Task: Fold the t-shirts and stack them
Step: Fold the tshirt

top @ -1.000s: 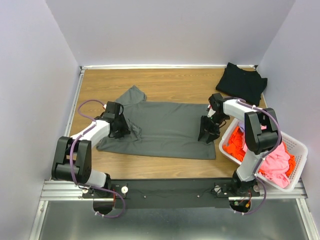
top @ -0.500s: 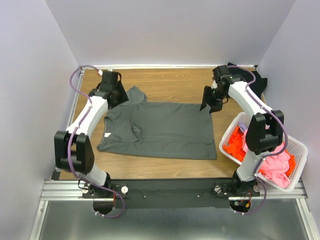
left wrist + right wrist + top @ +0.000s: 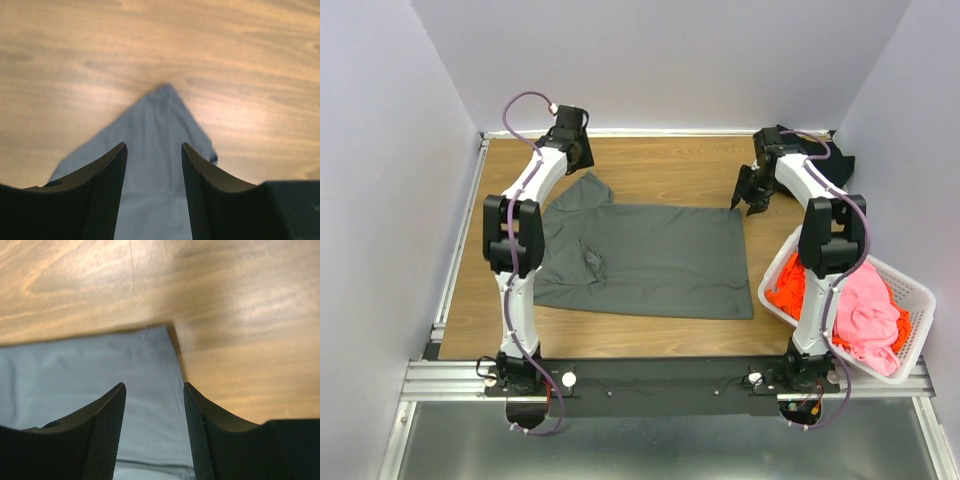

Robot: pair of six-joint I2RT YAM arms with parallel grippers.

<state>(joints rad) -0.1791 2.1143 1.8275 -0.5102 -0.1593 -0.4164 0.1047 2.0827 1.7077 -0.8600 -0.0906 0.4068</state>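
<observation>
A dark grey t-shirt (image 3: 650, 255) lies spread flat on the wooden table. My left gripper (image 3: 584, 165) is open and empty just above the tip of its far sleeve (image 3: 590, 190). In the left wrist view the left gripper (image 3: 154, 150) has its jaws either side of that sleeve tip (image 3: 160, 120). My right gripper (image 3: 745, 203) is open and empty over the shirt's far right corner; the right wrist view (image 3: 154, 387) shows that corner (image 3: 150, 365) between the jaws. A folded black t-shirt (image 3: 830, 170) lies at the back right. Orange (image 3: 790, 290) and pink (image 3: 865, 315) shirts sit in the basket.
A white slatted basket (image 3: 912, 295) stands at the right front, close to the right arm's base. Grey walls close in the table on the left, back and right. Bare wood (image 3: 660, 170) shows between the two grippers along the back.
Both arms have swung from the shirt's near sides to its far edge: the left up to the far sleeve, the right up to the far right corner. The shirt's left side is still creased.
</observation>
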